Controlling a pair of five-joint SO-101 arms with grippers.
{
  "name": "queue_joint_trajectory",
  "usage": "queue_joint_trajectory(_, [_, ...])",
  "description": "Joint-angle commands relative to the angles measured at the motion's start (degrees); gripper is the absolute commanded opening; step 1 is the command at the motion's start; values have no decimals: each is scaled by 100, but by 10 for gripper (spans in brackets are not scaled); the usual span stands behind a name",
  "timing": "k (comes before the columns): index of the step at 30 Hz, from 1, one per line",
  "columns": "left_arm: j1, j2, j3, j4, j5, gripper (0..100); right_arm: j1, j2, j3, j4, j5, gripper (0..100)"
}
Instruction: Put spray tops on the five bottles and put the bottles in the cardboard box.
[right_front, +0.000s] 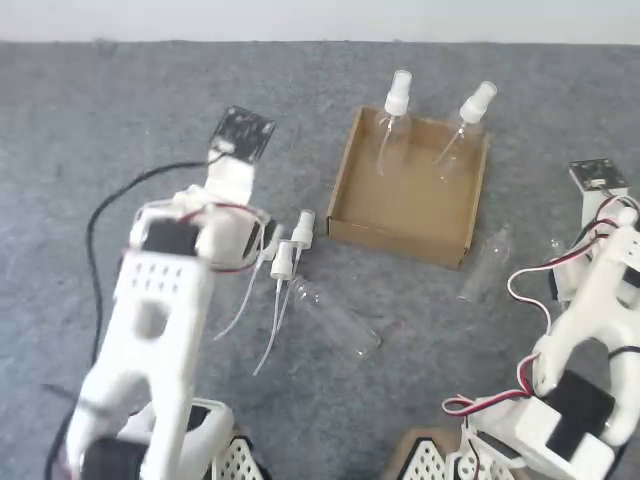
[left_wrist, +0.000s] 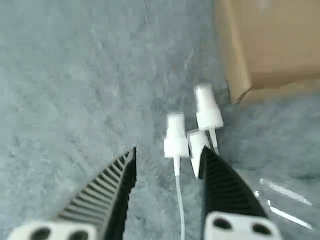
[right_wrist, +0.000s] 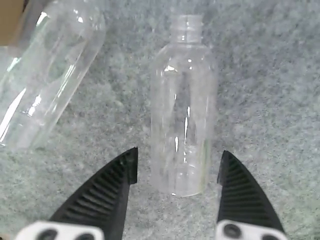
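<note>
My left gripper (left_wrist: 168, 155) is open well above the grey mat, and three loose white spray tops (left_wrist: 175, 135) with long dip tubes lie below and ahead of its fingertips. In the high view these spray tops (right_front: 285, 258) lie left of the cardboard box (right_front: 395, 240). A clear capless bottle (right_front: 335, 318) lies on its side beside them. My right gripper (right_wrist: 178, 155) is open, its fingers either side of the base of another capless bottle (right_wrist: 184, 100) lying on the mat. A second bare bottle (right_wrist: 50, 70) lies next to it, by the box corner. Two topped bottles (right_front: 395, 115) rest in the box.
The right arm (right_front: 590, 330) stands at the mat's right side, the left arm (right_front: 160, 300) at the left. A black cable (right_front: 100, 215) loops left of the left arm. Open grey mat stretches behind and to the far left of the box.
</note>
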Motion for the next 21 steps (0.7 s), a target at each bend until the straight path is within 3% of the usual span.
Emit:
queue_joint_trajectory(1, [-35, 782, -479, -448, -62, 199, 75, -48, -343, 75, 237, 206])
queue_joint_trajectory(11, [-44, 2154, -523, -1512, -62, 198, 84, -48, -334, 84, 255, 206])
queue_joint_trajectory(21, [-44, 3121, -936, -1556, -70, 171, 84, -57, -334, 84, 255, 206])
